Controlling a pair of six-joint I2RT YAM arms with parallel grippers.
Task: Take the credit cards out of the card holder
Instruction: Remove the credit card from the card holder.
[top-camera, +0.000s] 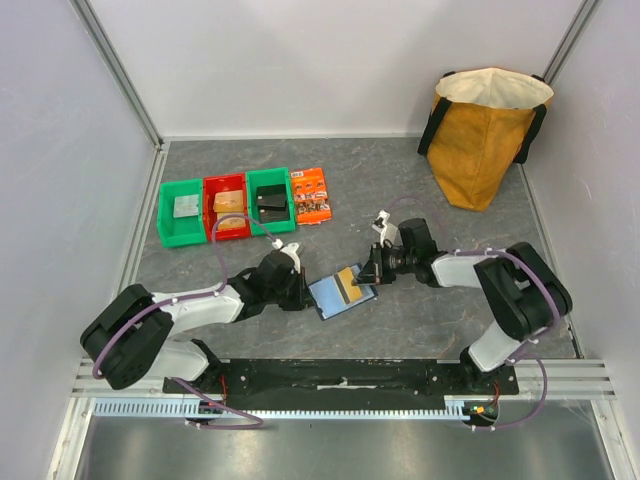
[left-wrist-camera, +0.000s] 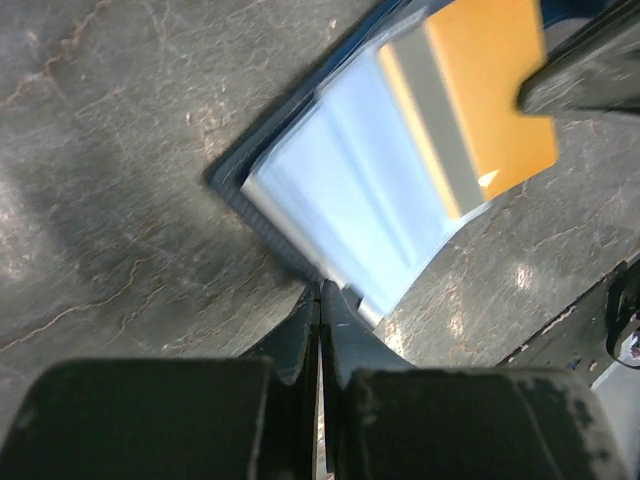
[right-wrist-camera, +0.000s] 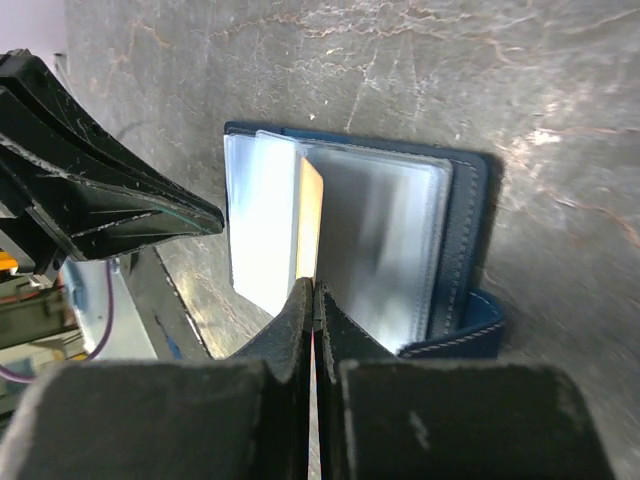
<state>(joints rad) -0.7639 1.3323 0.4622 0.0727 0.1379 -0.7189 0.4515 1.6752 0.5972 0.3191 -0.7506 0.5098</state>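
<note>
Upper left of the overhead view: a green bin (top-camera: 164, 214) holding a pale grey block. Touching its right side is a red bin (top-camera: 226, 185) holding tan pieces, and next to that a second green bin (top-camera: 272, 229) holding a dark flat object. Just beside this row, an orange printed packet (top-camera: 311, 196) lies flat on the grey table (top-camera: 430, 325). Centre left: my left gripper (top-camera: 300, 288), fingers together, tips set against the left edge of the card holder (top-camera: 328, 299). My left wrist view does not show whether a sleeve edge is nipped between them. Centre: the card holder itself, navy, lying open on the table between my two grippers with its pale blue clear sleeves facing up. On its right half is the tan-gold card (top-camera: 350, 283), which has a grey stripe and reaches past the sleeve edge. In my right wrist view it stands tilted up on its edge. Centre right: my right gripper (top-camera: 368, 272), fingers clamped on the near end of the tan-gold card. Upper right: a mustard-yellow bag (top-camera: 480, 150) with a pale lining and dark handles, standing upright well apart from the card holder.
</note>
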